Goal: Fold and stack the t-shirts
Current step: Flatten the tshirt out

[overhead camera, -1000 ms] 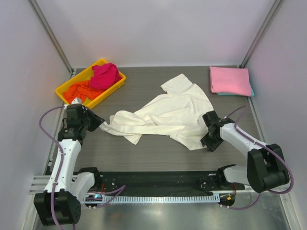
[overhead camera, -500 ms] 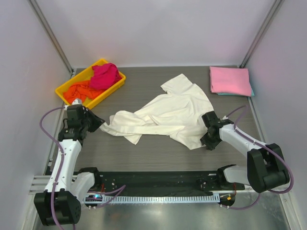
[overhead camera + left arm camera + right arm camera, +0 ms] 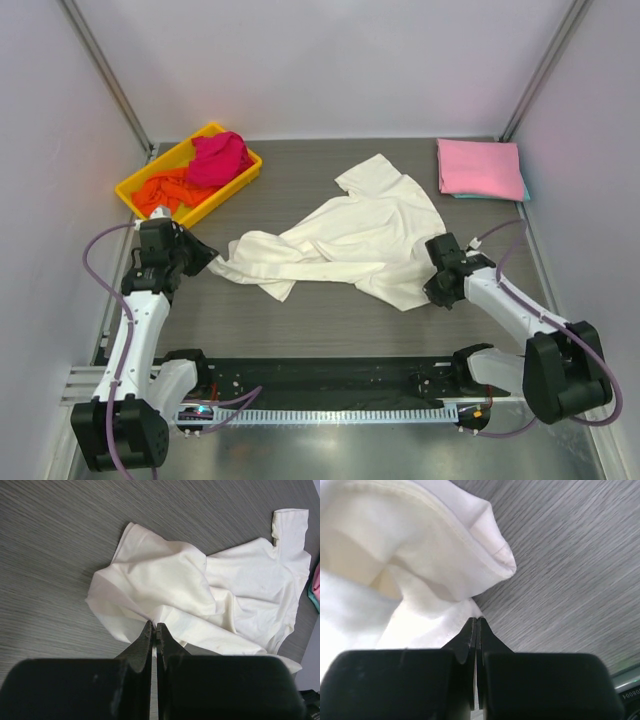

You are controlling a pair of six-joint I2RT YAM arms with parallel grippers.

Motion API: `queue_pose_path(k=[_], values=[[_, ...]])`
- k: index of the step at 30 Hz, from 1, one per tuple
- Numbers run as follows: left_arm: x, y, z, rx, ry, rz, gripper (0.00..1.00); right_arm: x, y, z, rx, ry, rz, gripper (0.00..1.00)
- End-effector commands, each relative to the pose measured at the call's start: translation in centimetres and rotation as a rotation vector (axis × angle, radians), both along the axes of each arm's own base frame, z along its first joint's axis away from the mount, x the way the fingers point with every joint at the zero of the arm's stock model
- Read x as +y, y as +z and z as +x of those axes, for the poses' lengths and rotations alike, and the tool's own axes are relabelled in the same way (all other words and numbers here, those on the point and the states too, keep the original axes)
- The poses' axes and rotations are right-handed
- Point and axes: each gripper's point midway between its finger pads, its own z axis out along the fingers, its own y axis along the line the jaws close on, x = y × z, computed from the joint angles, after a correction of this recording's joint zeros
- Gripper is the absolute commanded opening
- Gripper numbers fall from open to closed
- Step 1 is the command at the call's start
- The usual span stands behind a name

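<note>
Left claw (image 3: 207, 259) is gripping the shirt's (image 3: 350, 235) left end, right claw (image 3: 430, 292) its right hem, shirt lying lengthwise between them.

We see a plain cream-white t-shirt (image 3: 350, 240) on a grey wood-grain table (image 3: 300, 325). Left of it, a yellow tray (image 3: 133, 184) holds a magenta shirt (image 3: 220, 158) and an orange shirt (image 3: 165, 190); right of it, a pink shirt (image 3: 478, 165) covers a teal shirt (image 3: 524, 194).
</note>
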Motion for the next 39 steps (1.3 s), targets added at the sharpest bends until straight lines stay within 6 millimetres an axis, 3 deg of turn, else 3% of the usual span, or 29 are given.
queue_pose_path(k=[1,5,8,10,11,12,13,14,15,17,18,20,21,23,24,25,28,29,30,33,36,39], values=[[0.1,1.3,0.2,-0.047,0.006,-0.003,0.00,-0.8,2.5,0.8,-0.080,-0.016,-0.032,0.01],[0.0,1.5,0.2,-0.051,0.007,-0.011,0.00,0.0,3.5,1.3,-0.098,0.015,0.005,0.01],[-0.3,2.6,0.4,-0.079,0.001,-0.024,0.00,-0.1,6.0,2.6,-0.166,0.040,-0.012,0.01],[-0.4,3.9,0.8,-0.106,-0.001,-0.033,0.00,-0.4,9.6,4.4,-0.269,0.051,-0.037,0.01],[-0.6,5.7,1.2,-0.141,-0.001,-0.046,0.00,-0.5,11.1,5.0,-0.305,0.057,-0.044,0.01],[-0.7,6.8,1.5,-0.163,-0.002,-0.056,0.00,-0.4,14.4,6.4,-0.383,0.058,-0.042,0.01],[-0.8,8.0,1.7,-0.184,-0.003,-0.065,0.00,-0.6,16.0,6.6,-0.407,0.073,-0.060,0.01],[-1.1,10.7,2.1,-0.237,-0.015,-0.075,0.00,-1.0,17.8,7.1,-0.443,0.068,-0.086,0.01],[-1.3,11.9,2.3,-0.253,-0.014,-0.092,0.00,-1.0,21.8,8.0,-0.527,0.065,-0.084,0.01],[-1.7,14.7,2.4,-0.296,-0.027,-0.114,0.00,-2.0,24.9,8.0,-0.554,0.080,-0.148,0.01],[-2.2,17.6,2.4,-0.349,-0.045,-0.133,0.00,-2.2,28.9,8.3,-0.635,0.070,-0.149,0.01],[-2.9,20.4,1.8,-0.390,-0.074,-0.155,0.00,-2.7,31.8,7.6,-0.661,0.094,-0.181,0.01],[-3.3,23.7,1.1,-0.456,-0.091,-0.155,0.00,-2.9,35.4,7.2,-0.743,0.094,-0.173,0.01],[-3.7,26.2,-0.3,-0.503,-0.109,-0.156,0.00,-3.4,38.3,5.7,-0.790,0.116,-0.187,0.01],[-3.9,27.7,-1.2,-0.533,-0.120,-0.155,0.00,-3.6,41.4,4.6,-0.868,0.113,-0.173,0.01],[-4.1,30.1,-2.7,-0.575,-0.128,-0.159,0.00,-3.6,42.4,3.7,-0.892,0.127,-0.162,0.01],[-4.8,34.5,-6.4,-0.662,-0.153,-0.191,0.00,-3.1,46.5,0.5,-1.016,0.190,-0.106,0.01],[-5.8,35.2,-7.9,-0.676,-0.193,-0.216,0.00,-2.8,47.3,-0.3,-1.043,0.208,-0.084,0.01],[-6.1,35.7,-8.7,-0.689,-0.200,-0.235,0.00,-2.8,48.7,-1.9,-1.100,0.216,-0.051,0.01],[-6.2,37.0,-11.3,-0.732,-0.196,-0.285,0.00,-2.0,50.7,-4.3,-1.182,0.263,0.022,0.01],[-5.8,37.4,-12.2,-0.750,-0.169,-0.302,0.00,-2.0,52.8,-6.0,-1.252,0.275,0.043,0.01],[-5.7,37.5,-11.9,-0.742,-0.161,-0.296,0.00,-2.2,54.4,-6.2,-1.290,0.277,0.030,0.01]])
